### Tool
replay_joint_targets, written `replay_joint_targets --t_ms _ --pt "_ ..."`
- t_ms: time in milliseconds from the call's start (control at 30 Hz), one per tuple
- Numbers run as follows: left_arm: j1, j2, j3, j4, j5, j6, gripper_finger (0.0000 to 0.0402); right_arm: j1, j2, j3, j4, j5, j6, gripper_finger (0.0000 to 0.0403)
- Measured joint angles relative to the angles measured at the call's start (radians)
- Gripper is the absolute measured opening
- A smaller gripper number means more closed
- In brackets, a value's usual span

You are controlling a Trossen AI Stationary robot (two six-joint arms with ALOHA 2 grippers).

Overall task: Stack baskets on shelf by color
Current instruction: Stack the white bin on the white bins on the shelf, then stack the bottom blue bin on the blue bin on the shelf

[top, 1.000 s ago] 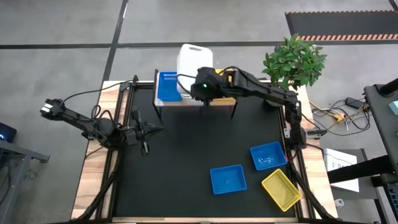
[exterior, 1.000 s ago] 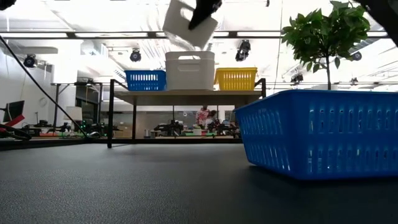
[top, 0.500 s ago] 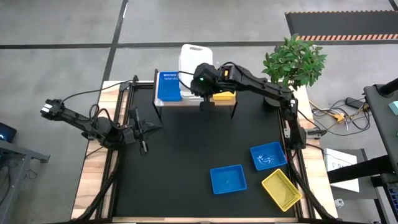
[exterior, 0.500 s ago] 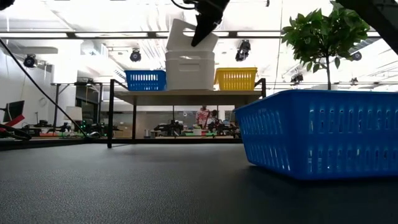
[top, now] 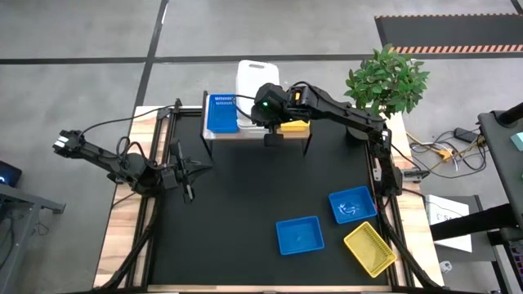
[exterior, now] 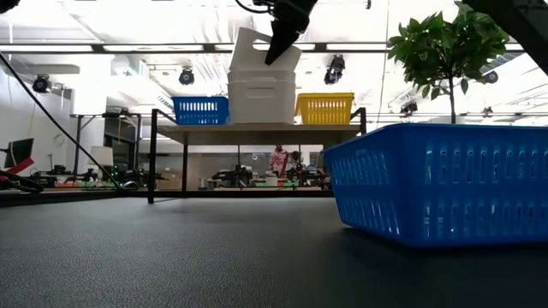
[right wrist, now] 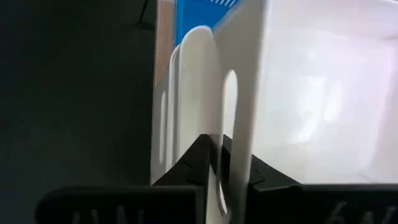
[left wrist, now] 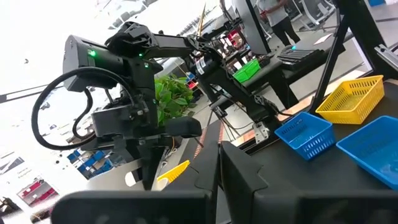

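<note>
Right hand (right wrist: 219, 163) pinching tilted white basket (exterior: 261, 50) rim, seating it onto shelf's (exterior: 257, 128) white stack; left hand (top: 188, 175) pressed together, idling.

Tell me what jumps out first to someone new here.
The right gripper over the shelf, pinching the wall of a tilted white basket atop the white stack, between a blue basket and a yellow one. Next, two loose blue baskets and a yellow basket near the table's front right. The left gripper waits shut at the left.
</note>
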Motion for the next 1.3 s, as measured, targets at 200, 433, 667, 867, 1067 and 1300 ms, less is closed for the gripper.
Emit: replay_joint_targets --t_ms 200,433,667,867,1067,1300 --pt "0.000 0.000 0.000 0.000 0.000 0.000 0.0001 0.000 -0.001 0.000 -0.009 0.000 0.019 0.0057" --pt "0.000 0.000 0.000 -0.002 0.000 0.000 0.0001 0.000 -0.002 0.004 -0.008 0.001 0.022 0.0097" --pt "0.000 0.000 0.000 -0.002 0.000 0.000 0.0001 0.003 -0.010 0.014 -0.007 0.001 0.027 0.0115" --pt "0.000 0.000 0.000 -0.001 0.000 0.000 0.0002 0.023 -0.044 0.014 -0.005 0.001 0.029 0.0113" --pt "0.000 0.000 0.000 0.000 0.000 0.000 0.0002 0.065 -0.087 0.014 -0.006 0.001 0.054 0.0090" --pt "0.000 0.000 0.000 0.000 0.000 0.000 0.0001 0.161 -0.143 0.014 -0.061 -0.001 0.157 0.0042"
